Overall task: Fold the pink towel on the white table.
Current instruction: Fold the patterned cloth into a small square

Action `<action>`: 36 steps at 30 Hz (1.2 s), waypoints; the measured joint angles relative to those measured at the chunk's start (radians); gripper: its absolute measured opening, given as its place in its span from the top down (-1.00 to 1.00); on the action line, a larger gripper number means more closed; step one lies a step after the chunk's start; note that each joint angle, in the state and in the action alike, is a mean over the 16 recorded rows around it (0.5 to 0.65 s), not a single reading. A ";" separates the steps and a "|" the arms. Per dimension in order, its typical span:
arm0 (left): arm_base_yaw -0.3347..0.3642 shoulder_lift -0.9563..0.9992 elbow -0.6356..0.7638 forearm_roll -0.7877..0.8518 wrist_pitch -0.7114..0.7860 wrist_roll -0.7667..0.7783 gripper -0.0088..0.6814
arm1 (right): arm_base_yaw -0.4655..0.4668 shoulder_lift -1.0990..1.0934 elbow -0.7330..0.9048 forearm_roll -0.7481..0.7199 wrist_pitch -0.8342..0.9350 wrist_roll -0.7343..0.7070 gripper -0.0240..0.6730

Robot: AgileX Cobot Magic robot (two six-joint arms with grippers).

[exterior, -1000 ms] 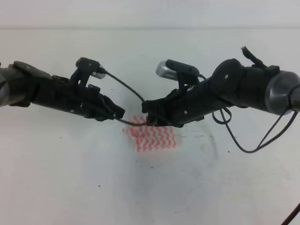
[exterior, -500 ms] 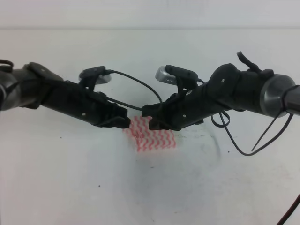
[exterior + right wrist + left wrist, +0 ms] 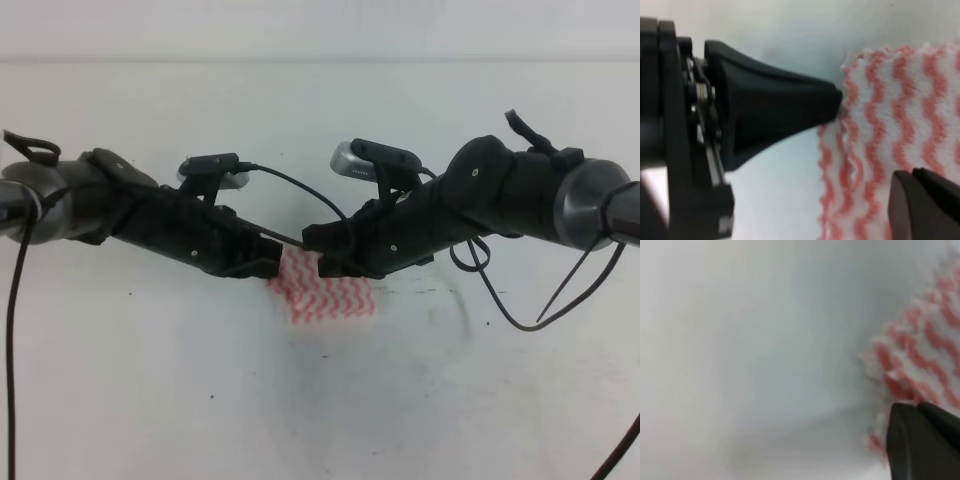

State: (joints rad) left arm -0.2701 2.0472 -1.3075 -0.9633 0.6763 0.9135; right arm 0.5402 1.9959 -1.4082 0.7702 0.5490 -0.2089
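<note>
Left gripper (image 3: 268,266) low at the towel's (image 3: 325,294) left far corner, tip touching cloth; jaw state can't tell. Towel sits mid-table (image 3: 150,400), a small striped block, far edge under both tips. Right gripper (image 3: 318,262) at the far edge, fingertip (image 3: 832,102) on the corner; grasp can't tell.

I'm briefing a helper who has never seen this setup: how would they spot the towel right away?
Look at the white table that fills the view, then at its middle, where the left hand and the right hand meet. The pink towel lies flat just below them, a small cloth with pink-red and white wavy stripes. It is the only coloured thing there.
</note>
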 joint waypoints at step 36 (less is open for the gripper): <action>0.006 -0.074 0.000 -0.054 -0.086 0.082 0.99 | 0.000 0.048 0.000 0.014 0.076 -0.001 0.98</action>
State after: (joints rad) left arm -0.2637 1.9733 -1.3074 -1.0175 0.5899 0.9953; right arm 0.5407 2.0436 -1.4082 0.7845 0.6251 -0.2103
